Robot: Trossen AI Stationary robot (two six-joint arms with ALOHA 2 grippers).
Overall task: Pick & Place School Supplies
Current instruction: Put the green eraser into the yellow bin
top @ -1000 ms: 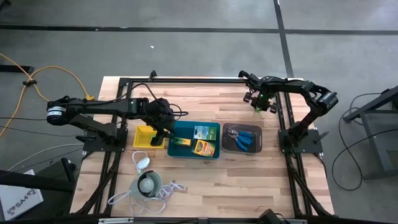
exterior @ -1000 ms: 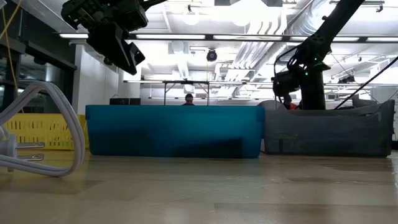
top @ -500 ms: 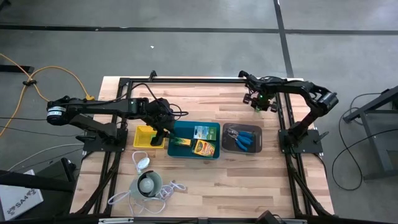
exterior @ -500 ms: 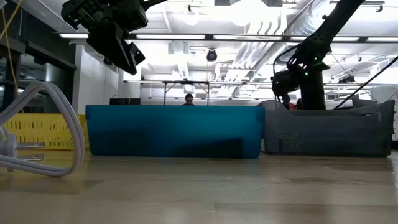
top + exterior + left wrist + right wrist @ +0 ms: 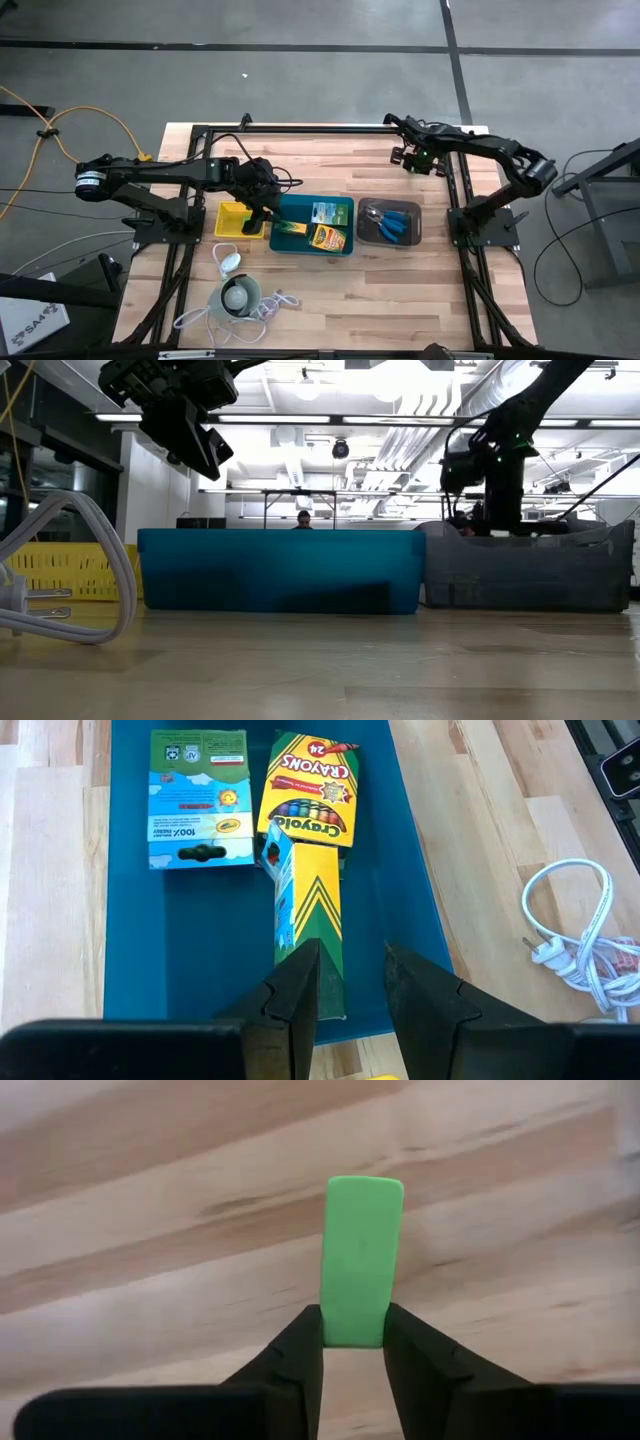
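Observation:
My right gripper is shut on a lime-green block above the bare wood near the table's far right. My left gripper hangs open above the left end of the teal tray, high over it in the low view. In that tray lie a long yellow-and-green crayon box, a 24-crayon box and a green-and-white flat pack. Blue-handled pliers lie in the dark grey tray. My right gripper pinches the green block by one end between its two fingers. The rest of the block sticks out past the fingertips. The block is lifted clear of the wooden table seen behind it.
A yellow tray sits left of the teal one. A white round gadget with its cord lies near the table's near left. A black frame runs along the far edge and both sides.
My right gripper has risen with the green block still held between its fingers, and the arm's elbow has swung toward the table's right. The left arm has kept still.

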